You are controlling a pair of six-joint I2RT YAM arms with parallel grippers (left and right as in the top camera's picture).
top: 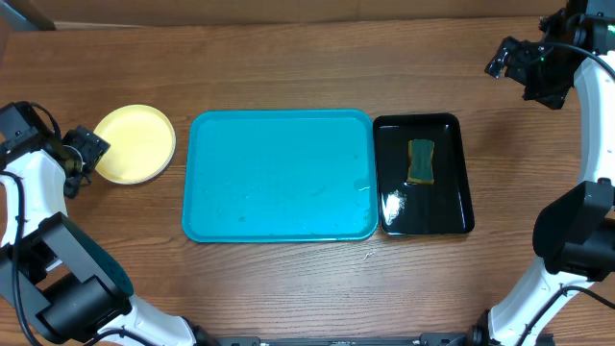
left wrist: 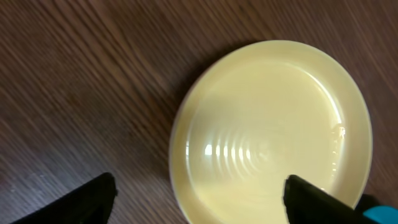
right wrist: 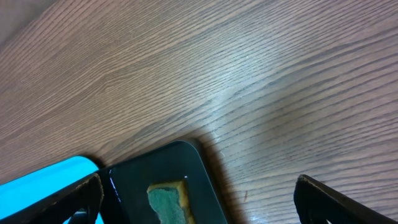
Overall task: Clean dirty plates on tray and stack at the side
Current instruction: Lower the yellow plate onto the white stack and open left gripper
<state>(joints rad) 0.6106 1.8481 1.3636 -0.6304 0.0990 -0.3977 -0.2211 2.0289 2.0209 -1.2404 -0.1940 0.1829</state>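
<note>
A pale yellow-green plate [top: 135, 143] lies on the table left of the turquoise tray [top: 279, 176]; in the left wrist view it [left wrist: 273, 124] looks clean. I cannot tell whether other plates lie under it; no white plates show. The tray holds no plates. My left gripper [top: 86, 152] is open and empty at the plate's left edge, its fingertips [left wrist: 199, 199] straddling the near rim. My right gripper [top: 514, 65] is open and empty, raised at the far right; its fingertips [right wrist: 199, 199] frame bare table and a tray corner [right wrist: 43, 180].
A glossy black tray [top: 452, 219] stands right of the turquoise tray, touching it. It holds a green-and-yellow sponge [top: 421, 160]. The sponge also shows in the right wrist view [right wrist: 168, 202]. Cardboard lines the table's back edge.
</note>
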